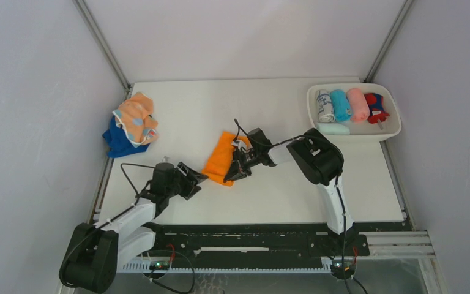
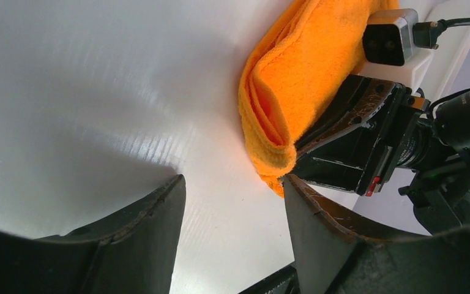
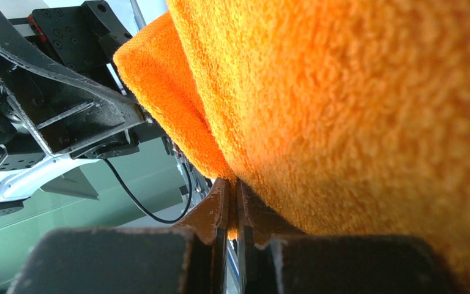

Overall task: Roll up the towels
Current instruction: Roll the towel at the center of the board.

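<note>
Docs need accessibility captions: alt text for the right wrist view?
The right claw is pinched shut on the edge of an orange towel that fills most of the frame. The left arm shows at upper left, close to the towel.

White arms (image 1: 136, 215) with black joints (image 1: 319, 158), cables (image 2: 465, 22) and claws (image 2: 232, 184).

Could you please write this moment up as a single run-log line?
right gripper: shut on orange towel edge | left gripper: open, beside it | peach spotted towel on dark blue towel: unrolled | tray: rolled towels inside
</note>
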Tool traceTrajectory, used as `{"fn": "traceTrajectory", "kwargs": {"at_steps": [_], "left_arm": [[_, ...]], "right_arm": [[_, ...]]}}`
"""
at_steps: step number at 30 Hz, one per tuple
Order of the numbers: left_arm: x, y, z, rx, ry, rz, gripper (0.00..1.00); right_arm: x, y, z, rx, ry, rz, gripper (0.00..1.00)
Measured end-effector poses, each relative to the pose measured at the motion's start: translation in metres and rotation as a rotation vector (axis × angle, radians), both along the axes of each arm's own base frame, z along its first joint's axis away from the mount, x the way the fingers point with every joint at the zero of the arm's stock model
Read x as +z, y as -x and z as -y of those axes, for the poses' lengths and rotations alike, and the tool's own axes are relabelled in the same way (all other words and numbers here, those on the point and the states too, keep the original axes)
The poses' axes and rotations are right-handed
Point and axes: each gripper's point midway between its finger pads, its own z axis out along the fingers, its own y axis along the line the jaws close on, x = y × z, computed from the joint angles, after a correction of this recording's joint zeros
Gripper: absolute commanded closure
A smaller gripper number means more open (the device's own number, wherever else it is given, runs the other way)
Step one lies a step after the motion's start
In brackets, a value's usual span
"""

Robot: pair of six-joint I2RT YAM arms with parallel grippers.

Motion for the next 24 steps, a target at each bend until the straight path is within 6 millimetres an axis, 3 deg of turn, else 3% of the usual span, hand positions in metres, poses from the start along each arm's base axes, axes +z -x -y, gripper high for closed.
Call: {"fn": "traceTrajectory", "kwargs": {"at_steps": [5, 24], "left_arm": [[-0.004, -0.001, 0.000, 0.002, -0.007, -0.016, 0.43], [-0.006, -0.022, 0.004, 0.007, -0.019, -0.043, 0.44]], "right_arm": [[0.000, 0.000, 0.000, 0.000, 0.000, 0.000, 1.00], [0.000, -0.001, -0.001, -0.001, 0.010, -0.004, 1.00]]}}
